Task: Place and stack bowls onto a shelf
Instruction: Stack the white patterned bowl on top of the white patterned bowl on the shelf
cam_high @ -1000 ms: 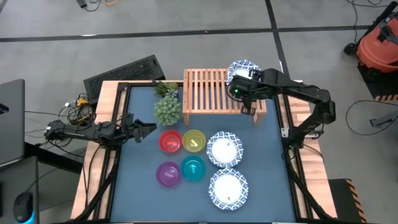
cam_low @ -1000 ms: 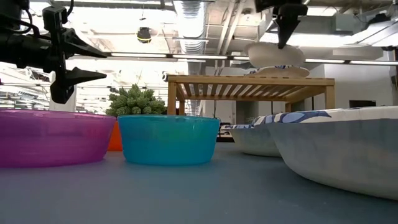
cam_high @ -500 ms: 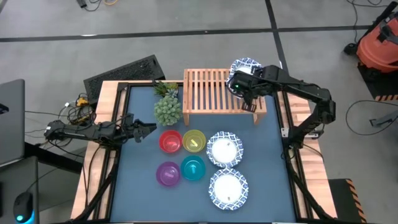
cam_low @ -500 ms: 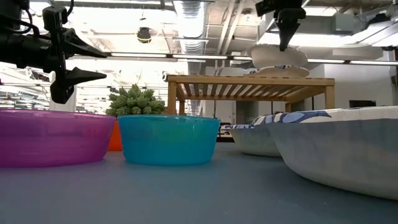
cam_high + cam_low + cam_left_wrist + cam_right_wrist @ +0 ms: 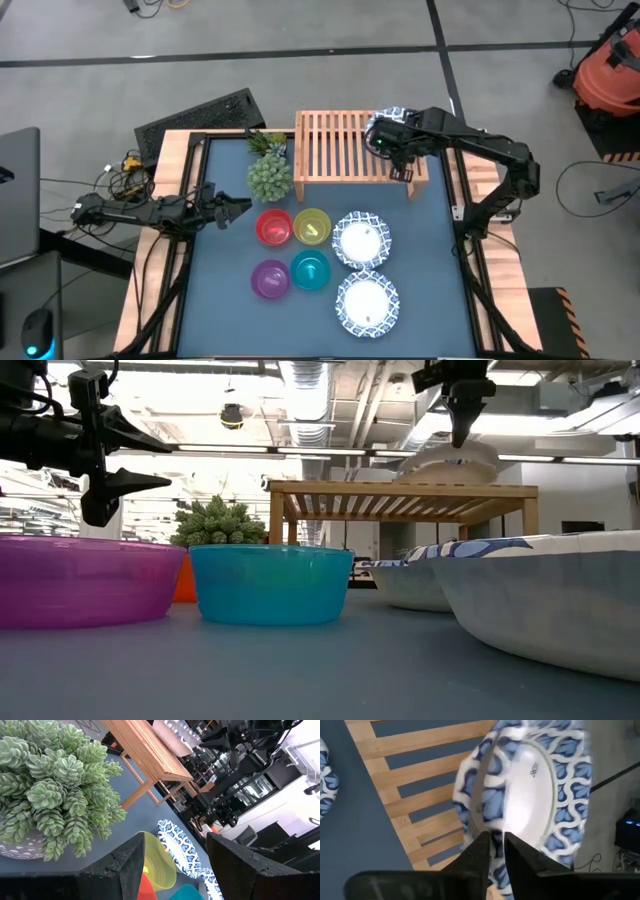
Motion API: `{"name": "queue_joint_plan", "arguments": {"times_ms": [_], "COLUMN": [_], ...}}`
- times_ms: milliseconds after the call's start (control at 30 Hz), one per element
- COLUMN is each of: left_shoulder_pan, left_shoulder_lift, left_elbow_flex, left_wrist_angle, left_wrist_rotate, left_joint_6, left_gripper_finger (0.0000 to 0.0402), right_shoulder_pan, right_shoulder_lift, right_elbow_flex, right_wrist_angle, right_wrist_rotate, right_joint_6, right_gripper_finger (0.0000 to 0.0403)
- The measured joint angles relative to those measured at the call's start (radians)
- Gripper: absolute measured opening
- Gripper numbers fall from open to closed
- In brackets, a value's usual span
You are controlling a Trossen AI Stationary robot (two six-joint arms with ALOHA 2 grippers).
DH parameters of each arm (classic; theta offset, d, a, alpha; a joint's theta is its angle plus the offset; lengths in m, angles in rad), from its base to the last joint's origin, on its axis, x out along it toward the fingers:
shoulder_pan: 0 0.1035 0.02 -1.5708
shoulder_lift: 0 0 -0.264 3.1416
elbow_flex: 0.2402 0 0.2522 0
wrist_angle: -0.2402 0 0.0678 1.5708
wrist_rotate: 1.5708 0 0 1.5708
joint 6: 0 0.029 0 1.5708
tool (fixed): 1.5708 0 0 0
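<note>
Lower than before, the right tool (image 5: 385, 135) releases a blue-and-white plate (image 5: 530, 795) over the shelf's (image 5: 335, 150) right end. Left tool (image 5: 240, 205), spread, hovers at the counter's (image 5: 420, 300) left edge.

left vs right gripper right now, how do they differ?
The left gripper hangs open and empty beside the plant; the right gripper is opening to release a blue-and-white plate. Left sits at the table's left edge; right is over the shelf. Both are dark two-finger grippers.
</note>
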Motion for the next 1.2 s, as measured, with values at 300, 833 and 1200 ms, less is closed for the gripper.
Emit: {"name": "queue_joint_plan", "arguments": {"times_ms": [300, 833, 1200], "left_shoulder_pan": [0.0, 0.0, 0.0], "left_shoulder_lift": [0.0, 0.0, 0.0], "left_elbow_flex": [0.0, 0.0, 0.0], "left_wrist_angle": [0.0, 0.0, 0.0], "left_wrist_rotate": [0.0, -0.001, -0.001], "left_joint_6": [0.0, 0.0, 0.0], "left_gripper_finger": [0.0197, 0.0197, 0.0197], "right_shoulder_pan": [0.002, 0.253, 0.503], "right_shoulder_lift": [0.0, -0.001, 0.001], "right_elbow_flex": [0.011, 0.141, -0.107], "right_wrist_angle": [0.025, 0.125, 0.373], "right_wrist_rotate": [-0.001, -0.386, -0.248], "right_joint_6": [-0.011, 0.34, 0.623], "right_gripper_finger": [0.017, 0.0197, 0.0196]}}
